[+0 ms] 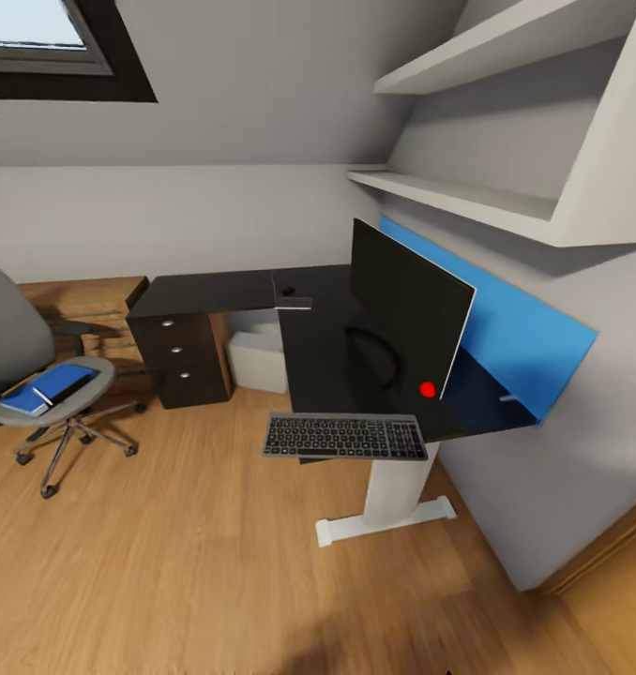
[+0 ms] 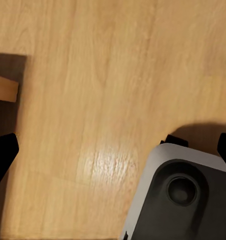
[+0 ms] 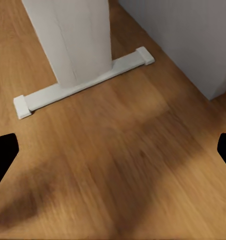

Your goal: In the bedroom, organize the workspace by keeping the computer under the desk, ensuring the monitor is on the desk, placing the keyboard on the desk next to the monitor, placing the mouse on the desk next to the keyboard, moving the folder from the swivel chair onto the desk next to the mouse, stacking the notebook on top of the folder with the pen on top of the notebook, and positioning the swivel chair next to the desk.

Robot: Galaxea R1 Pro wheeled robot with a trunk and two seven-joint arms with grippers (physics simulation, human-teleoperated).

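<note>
Black desk (image 1: 327, 356), one monitor (image 1: 407, 314), one keyboard (image 1: 344, 437), both jaws released.

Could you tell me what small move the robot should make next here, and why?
Probably turn the base toward the swivel chair, at the head view's left: the folder lies on its seat with a dark notebook on it, while the monitor and keyboard already sit on the desk.
</note>
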